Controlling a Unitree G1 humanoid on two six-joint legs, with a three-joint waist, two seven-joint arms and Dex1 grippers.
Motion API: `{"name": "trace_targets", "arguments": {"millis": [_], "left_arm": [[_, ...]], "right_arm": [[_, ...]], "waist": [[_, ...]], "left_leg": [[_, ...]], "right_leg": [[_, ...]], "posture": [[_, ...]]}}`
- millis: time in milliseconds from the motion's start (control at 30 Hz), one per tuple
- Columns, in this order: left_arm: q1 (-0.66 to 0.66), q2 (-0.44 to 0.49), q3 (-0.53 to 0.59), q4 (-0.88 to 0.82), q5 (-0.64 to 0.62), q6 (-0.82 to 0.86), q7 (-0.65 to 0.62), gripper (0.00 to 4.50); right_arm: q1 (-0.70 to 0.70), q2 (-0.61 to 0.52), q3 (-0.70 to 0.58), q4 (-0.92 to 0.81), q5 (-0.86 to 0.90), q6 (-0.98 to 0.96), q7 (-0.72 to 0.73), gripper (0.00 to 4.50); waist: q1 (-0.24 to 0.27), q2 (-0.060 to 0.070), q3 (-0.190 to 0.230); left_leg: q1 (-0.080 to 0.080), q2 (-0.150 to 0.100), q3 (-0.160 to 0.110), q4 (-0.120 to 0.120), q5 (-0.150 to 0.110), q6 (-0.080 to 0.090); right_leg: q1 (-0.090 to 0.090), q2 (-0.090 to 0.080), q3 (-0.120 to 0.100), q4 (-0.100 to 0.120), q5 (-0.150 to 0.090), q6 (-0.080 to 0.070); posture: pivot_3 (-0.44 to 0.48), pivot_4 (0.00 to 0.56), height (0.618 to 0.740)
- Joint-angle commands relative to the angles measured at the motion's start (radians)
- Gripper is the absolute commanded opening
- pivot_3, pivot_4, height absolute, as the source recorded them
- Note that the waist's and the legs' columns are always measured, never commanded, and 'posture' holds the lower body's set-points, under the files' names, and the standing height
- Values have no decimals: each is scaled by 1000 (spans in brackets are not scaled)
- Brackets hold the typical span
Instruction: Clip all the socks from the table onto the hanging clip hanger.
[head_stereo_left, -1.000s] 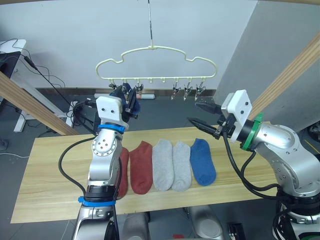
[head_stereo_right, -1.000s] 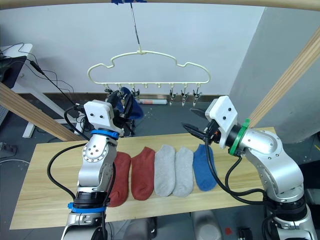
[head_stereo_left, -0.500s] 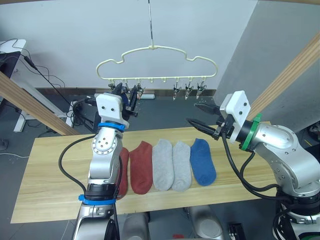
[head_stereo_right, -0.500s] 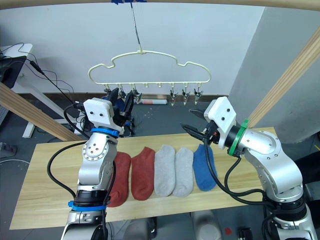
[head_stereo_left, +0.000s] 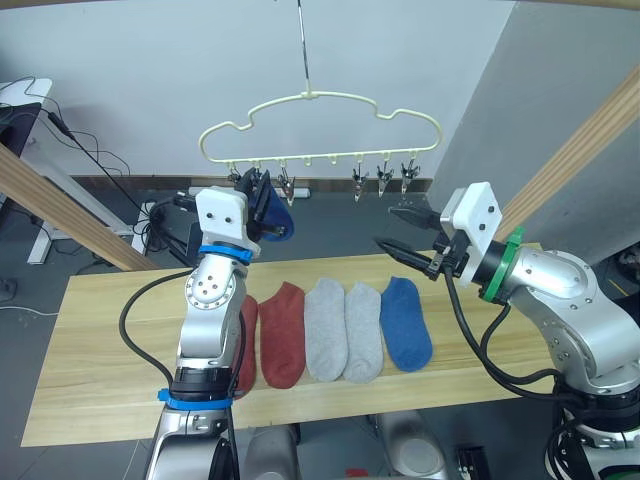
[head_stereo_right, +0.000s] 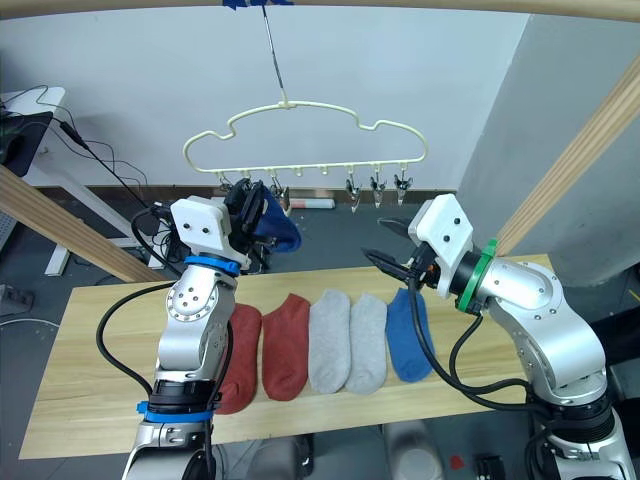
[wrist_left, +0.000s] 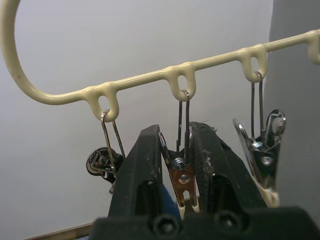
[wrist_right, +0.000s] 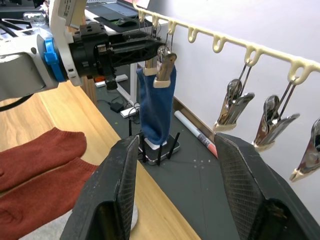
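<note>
One blue sock (wrist_right: 156, 107) hangs at a clip on the clip hanger (head_stereo_left: 318, 98), left gripper (head_stereo_right: 252, 207) fingers closed around that clip, right gripper (head_stereo_left: 398, 232) fingers spread empty; five socks (head_stereo_left: 330, 330) left mid-bench (head_stereo_left: 90, 340).

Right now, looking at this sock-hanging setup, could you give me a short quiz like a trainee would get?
1. How many short knit socks lie on the long light wooden table?
2. True or false: the right end effector holds a grey sock.
3. Which colour sock hangs at the thin pale-yellow wire clip hanger by the left end effector: A red, B blue, C grey?

Key: 1. Five: two rust-red, two light grey, one blue. 2. False; it is open and empty. 3. B, the dark blue sock.
</note>
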Motion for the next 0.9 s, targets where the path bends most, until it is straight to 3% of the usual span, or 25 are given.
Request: {"name": "trace_targets", "arguments": {"millis": [33, 167, 267, 667, 767, 900], "left_arm": [[5, 14, 0, -56, 3, -7, -11, 551], [13, 36, -3, -77, -2, 12, -33, 540], [22, 54, -6, -93, -4, 28, -52, 540], [50, 81, -1, -139, -29, 102, -97, 531], [57, 83, -1, -145, -33, 111, -102, 530], [63, 84, 2, -154, -37, 123, -110, 528]], "right_arm": [[50, 1, 50, 10, -55, -28, -44, 2474], [128, 43, 120, 98, -166, -70, -143, 3357], [164, 79, 182, 240, -286, -132, -237, 4472], [155, 189, 202, 734, -412, -380, -300, 4500], [152, 205, 195, 789, -401, -371, -290, 3881], [159, 227, 168, 802, -385, -340, -283, 2452]], "waist": [[0, 0, 0], [1, 0, 0], [2, 0, 0], [7, 0, 0], [6, 0, 0], [8, 0, 0]], "left_leg": [[0, 0, 0, 0, 0, 0], [0, 0, 0, 0, 0, 0], [0, 0, 0, 0, 0, 0], [0, 0, 0, 0, 0, 0], [1, 0, 0, 0, 0, 0], [2, 0, 0, 0, 0, 0]], "right_leg": [[0, 0, 0, 0, 0, 0], [0, 0, 0, 0, 0, 0], [0, 0, 0, 0, 0, 0], [0, 0, 1, 0, 0, 0], [0, 0, 1, 1, 0, 0], [1, 0, 1, 1, 0, 0]], "posture": [[-272, 299, 740], [-253, 304, 740], [-245, 306, 740], [-199, 318, 740], [-196, 315, 740], [-193, 310, 740]]}}
